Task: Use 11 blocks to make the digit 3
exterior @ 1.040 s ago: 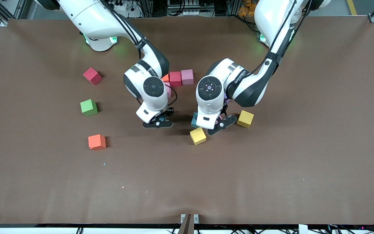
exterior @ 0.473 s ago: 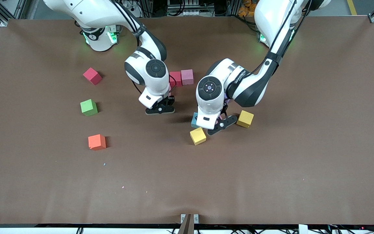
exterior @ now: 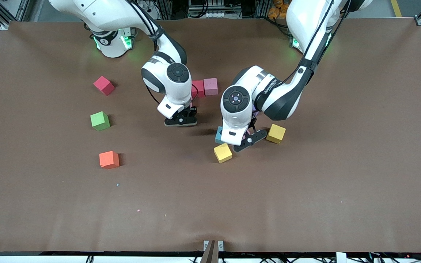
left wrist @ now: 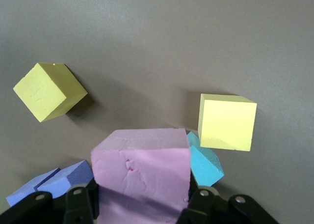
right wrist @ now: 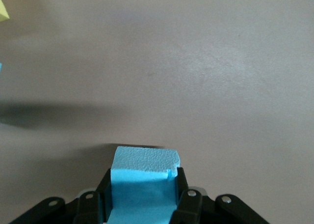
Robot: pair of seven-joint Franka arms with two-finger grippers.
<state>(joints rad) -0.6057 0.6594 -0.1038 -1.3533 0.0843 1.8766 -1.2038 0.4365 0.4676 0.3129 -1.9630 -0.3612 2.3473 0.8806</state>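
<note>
Right now my right gripper (right wrist: 142,204) is clamping a blue cube (right wrist: 142,177) over bare table near the started row (exterior: 207,87), ready for placing, while my left gripper (left wrist: 142,207) is pinching a pink cube (left wrist: 142,180) (both yellow cubes (left wrist: 226,122) lying just beside), awaiting its turn.

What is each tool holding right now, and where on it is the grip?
The right tool clamps a blue block by two opposite side faces. The left tool grips a pink block the same way, above the table.
</note>
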